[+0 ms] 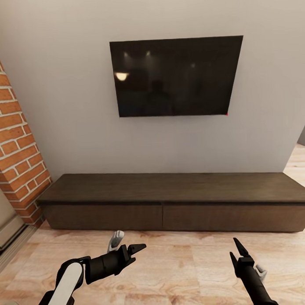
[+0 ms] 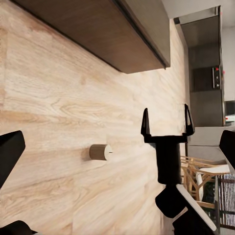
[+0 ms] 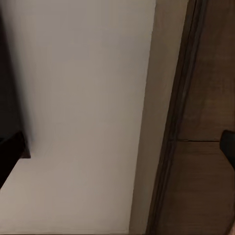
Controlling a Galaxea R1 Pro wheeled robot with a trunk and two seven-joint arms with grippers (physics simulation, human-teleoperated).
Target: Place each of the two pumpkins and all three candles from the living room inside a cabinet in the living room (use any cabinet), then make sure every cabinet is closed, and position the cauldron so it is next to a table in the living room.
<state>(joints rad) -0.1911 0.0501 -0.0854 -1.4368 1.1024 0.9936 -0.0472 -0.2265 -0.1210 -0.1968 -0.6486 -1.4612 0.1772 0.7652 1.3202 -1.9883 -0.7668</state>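
Facing closed cabinet (image 1: 172,204), left tool (image 1: 129,251) apart, right tool (image 1: 237,250) apart, both empty, candle (image 2: 101,152) on floor.

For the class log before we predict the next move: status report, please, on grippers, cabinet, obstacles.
Left gripper open, empty; right gripper open, empty. Cabinet ahead, drawer fronts shut, top bare. Small cylinder standing on the floor, possibly a candle.

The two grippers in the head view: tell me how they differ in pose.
The left gripper lies nearly level, its fingers aimed toward the robot's right along the floor, while the right gripper stands nearly upright, its fingers aimed up toward the cabinet. The left gripper sits nearer the cabinet front; the right gripper sits a little closer to the robot. Both are black, open and empty, hanging over the wood floor in front of the closed cabinet.
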